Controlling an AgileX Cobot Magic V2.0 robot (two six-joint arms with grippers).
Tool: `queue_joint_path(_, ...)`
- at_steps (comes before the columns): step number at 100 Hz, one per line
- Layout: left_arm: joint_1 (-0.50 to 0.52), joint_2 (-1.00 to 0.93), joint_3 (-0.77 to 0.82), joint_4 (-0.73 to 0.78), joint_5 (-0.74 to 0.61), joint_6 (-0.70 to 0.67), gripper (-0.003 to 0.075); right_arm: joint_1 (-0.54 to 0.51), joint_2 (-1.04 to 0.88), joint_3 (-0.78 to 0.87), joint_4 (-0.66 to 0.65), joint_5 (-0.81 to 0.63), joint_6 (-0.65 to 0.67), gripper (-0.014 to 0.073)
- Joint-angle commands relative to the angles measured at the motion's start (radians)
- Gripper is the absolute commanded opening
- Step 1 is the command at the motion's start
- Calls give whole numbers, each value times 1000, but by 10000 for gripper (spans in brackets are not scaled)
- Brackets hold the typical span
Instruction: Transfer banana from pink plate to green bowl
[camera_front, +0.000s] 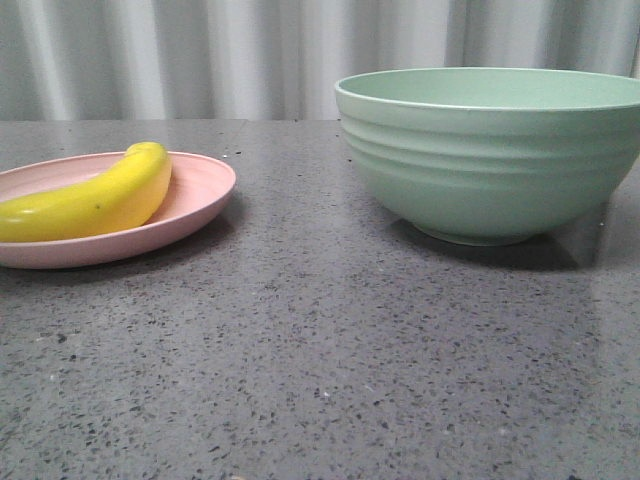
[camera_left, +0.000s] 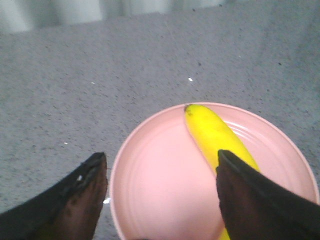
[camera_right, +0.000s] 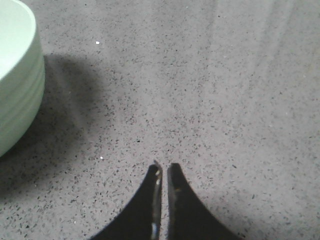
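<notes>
Hovering above banana (camera_left: 212, 132), open left pincer (camera_left: 161, 165)

Under me spreads a grey speckled stone table (camera_front: 330, 370), its surface dotted with dark and pale flecks. Behind its far edge I see a pale, vertically pleated curtain (camera_front: 200, 55) across the background.

Glossy banana (camera_front: 95, 200), speckled stone table (camera_front: 330, 360)
</notes>
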Motion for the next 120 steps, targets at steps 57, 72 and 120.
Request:
queue_joint_path(57, -151, 338, -262, -211, 355, 113, 439, -3, 14, -37, 3, -71, -5, -64)
queue_joint_path(72, -151, 372, -264, -211, 372, 115, 439, -3, 14, -37, 3, -71, -5, -64)
queue_joint_path(120, -151, 453, -264, -193, 389, 122, 406, -3, 14, -37, 5, -71, -5, -64)
